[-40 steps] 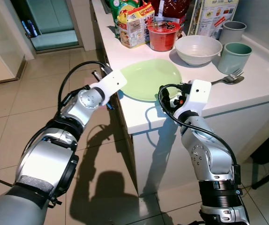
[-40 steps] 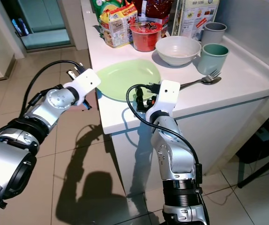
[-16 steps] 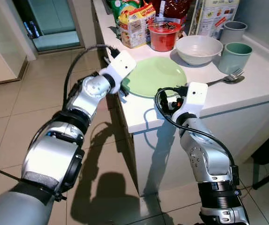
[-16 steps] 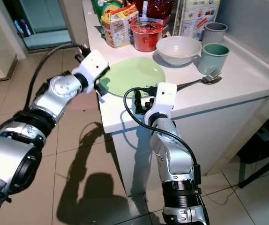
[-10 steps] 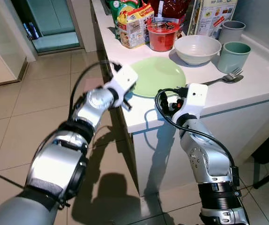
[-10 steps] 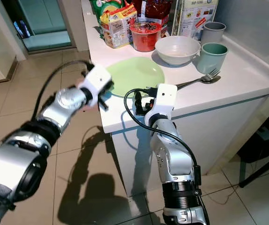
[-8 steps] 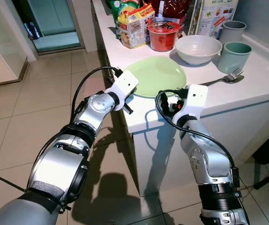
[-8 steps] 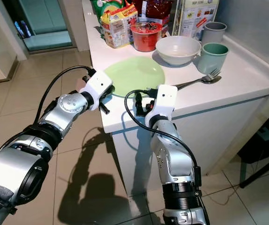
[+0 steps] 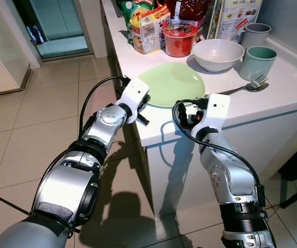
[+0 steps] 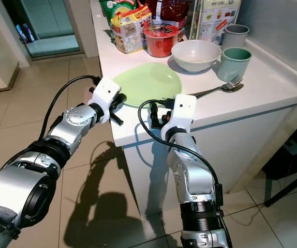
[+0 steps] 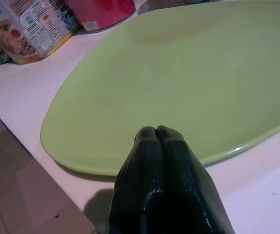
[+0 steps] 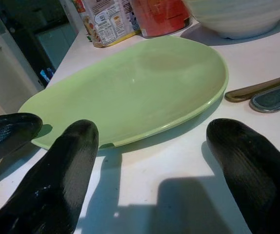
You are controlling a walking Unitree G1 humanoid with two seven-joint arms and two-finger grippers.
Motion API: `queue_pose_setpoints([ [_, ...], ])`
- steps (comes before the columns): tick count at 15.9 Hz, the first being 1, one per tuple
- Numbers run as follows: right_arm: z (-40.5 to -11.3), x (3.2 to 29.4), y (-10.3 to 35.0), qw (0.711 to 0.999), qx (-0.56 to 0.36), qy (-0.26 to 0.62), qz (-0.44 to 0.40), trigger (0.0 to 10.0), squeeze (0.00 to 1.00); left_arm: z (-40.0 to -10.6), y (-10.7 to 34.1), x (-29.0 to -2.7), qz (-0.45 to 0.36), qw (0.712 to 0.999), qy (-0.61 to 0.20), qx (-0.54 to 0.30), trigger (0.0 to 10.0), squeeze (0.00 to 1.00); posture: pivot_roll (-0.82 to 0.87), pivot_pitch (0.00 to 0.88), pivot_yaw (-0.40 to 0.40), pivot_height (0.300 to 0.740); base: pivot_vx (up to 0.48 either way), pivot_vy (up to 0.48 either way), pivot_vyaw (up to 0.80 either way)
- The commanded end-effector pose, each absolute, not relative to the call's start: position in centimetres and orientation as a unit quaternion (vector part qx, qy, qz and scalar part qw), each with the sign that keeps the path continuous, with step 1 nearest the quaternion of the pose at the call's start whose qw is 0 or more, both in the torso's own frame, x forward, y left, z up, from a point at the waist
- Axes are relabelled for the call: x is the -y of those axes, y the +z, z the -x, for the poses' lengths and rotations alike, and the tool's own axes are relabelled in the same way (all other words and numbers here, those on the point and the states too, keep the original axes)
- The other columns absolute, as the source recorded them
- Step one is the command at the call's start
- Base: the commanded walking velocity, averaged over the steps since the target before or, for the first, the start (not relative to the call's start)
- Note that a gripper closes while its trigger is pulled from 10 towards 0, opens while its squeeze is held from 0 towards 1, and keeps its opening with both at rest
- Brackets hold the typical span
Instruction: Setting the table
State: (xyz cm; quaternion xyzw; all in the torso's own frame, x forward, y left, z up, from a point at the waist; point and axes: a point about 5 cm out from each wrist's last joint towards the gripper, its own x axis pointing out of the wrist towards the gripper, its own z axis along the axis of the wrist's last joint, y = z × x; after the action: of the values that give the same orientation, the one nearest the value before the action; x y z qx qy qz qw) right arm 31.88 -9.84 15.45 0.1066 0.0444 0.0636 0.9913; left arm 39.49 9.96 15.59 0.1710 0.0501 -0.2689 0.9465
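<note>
Closure is shown on the left end effector (image 11: 157, 134), fingers pressed together at the green plate's (image 9: 172, 82) near-left rim on the bench (image 9: 288, 82). The right end effector (image 12: 150, 161), spread wide, is best advanced level until the rim is straddled.

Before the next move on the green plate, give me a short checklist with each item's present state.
1. Left claw at the near rim of the green plate: ok.
2. Left claw open for a grasp: not ok, fingers pressed together.
3. Right claw open and facing the plate: ok.
4. Plate flat on the counter: ok.
5. Fork apart from the plate: ok.
6. White bowl apart from the plate: ok.
</note>
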Motion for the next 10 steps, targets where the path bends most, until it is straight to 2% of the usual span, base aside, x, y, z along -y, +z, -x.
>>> queue_pose_setpoints([
  [1, -31.7, 9.9, 15.1, 0.991, -0.047, 0.060, -0.107, 10.0, 0.00, -38.8, 13.3, -10.7, -0.144, 0.950, -0.256, -0.102, 10.0, 0.00, 0.00, 0.000, 0.110, 0.740, 0.000, 0.000, 0.00],
  [6, -31.6, 9.9, 14.8, 0.991, -0.053, 0.061, -0.105, 10.0, 0.00, -38.0, 11.2, -11.2, -0.117, 0.955, -0.234, -0.138, 10.0, 0.00, 0.00, 0.000, 0.105, 0.740, 0.000, 0.000, 0.00],
  [10, -31.7, 9.8, 14.7, 0.991, -0.054, 0.062, -0.103, 10.0, 0.00, -37.3, 9.6, -11.6, -0.130, 0.952, -0.224, -0.163, 10.0, 0.00, 0.00, 0.000, 0.103, 0.740, 0.000, 0.000, 0.00],
])
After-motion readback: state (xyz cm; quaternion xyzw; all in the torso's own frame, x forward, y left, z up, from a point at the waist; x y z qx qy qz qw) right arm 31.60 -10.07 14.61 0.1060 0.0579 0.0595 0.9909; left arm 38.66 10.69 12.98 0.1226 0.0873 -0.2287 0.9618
